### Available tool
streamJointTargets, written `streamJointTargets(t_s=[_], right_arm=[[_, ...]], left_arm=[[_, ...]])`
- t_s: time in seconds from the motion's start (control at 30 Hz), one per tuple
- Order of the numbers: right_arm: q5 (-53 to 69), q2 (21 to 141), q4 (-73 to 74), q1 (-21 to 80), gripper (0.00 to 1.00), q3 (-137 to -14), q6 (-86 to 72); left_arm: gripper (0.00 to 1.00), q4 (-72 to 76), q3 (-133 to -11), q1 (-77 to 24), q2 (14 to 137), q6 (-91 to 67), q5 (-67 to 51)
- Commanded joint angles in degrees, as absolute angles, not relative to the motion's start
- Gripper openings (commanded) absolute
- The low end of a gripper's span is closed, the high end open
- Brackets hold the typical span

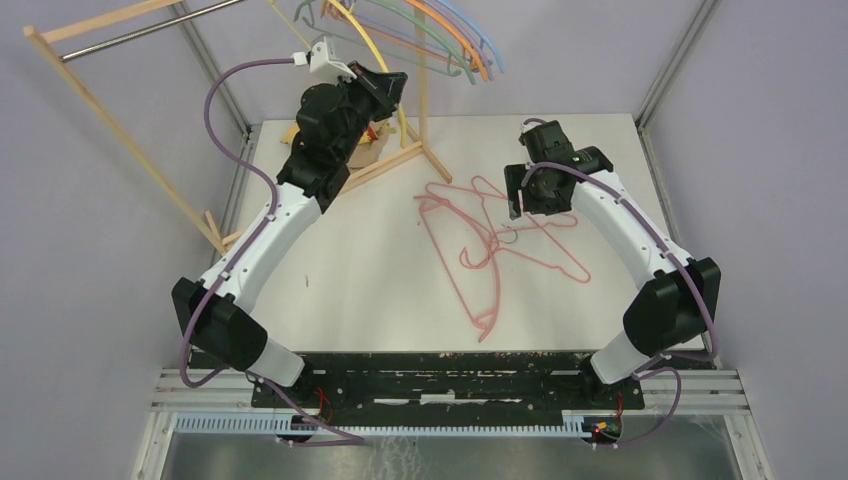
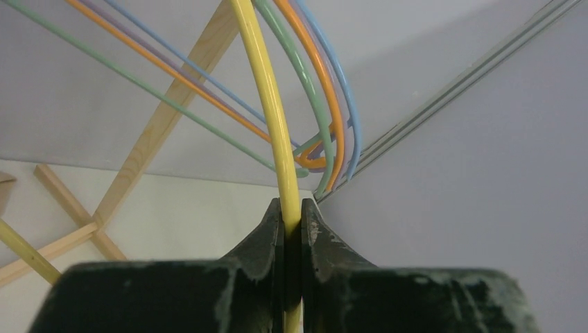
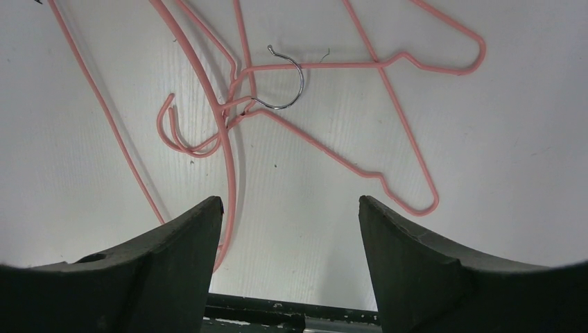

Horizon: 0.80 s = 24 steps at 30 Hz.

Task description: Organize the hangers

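L gripper (image 2: pixel 291 209), fingers pressed tight on a thin yellow wire hanger (image 2: pixel 267 90), holds it up by the wooden-framed rack w/ metal rail (image 1: pixel 130 145), just beside a bunch of thin blue, orange, green & purple hangers (image 1: pixel 455 40) fanned at the top, hooks out of view. Further right, a tangle of pink wire hangers (image 1: pixel 490 240) lies flat on the white table (image 1: pixel 340 290), one w/ a bare steel hook (image 3: pixel 290 94). R gripper (image 3: pixel 288 208) hovers over that tangle's right side, jaws wide apart.
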<state>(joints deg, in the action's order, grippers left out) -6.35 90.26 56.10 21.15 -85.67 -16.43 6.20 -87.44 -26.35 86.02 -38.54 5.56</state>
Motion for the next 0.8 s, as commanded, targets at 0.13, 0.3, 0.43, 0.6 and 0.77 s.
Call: streamJointTargets(t_s=[0.13, 0.3, 0.43, 0.6, 0.77], right_arm=[[-4.5, 93.0, 54.9, 20.2, 0.79, -90.2, -16.4], [-4.0, 93.4, 55.5, 19.9, 0.79, -91.2, -16.4], [-4.0, 93.2, 55.7, 19.6, 0.79, -91.6, -16.4], [-3.6, 93.0, 55.8, 19.3, 0.79, -91.3, -16.6], [-3.2, 92.5, 55.9, 19.1, 0.78, -90.5, -16.8]], left_arm=[[0.03, 12.0, -95.1, -24.0, 89.7, -38.4, 3.2], [0.03, 10.5, -97.0, -22.5, 92.0, -39.3, 4.4], [0.03, 10.0, -98.4, -21.5, 93.4, -39.7, 5.3], [0.03, 9.5, -101.4, -20.8, 95.8, -40.4, 5.6], [0.03, 4.9, -104.6, -20.7, 99.0, -41.6, 3.6]])
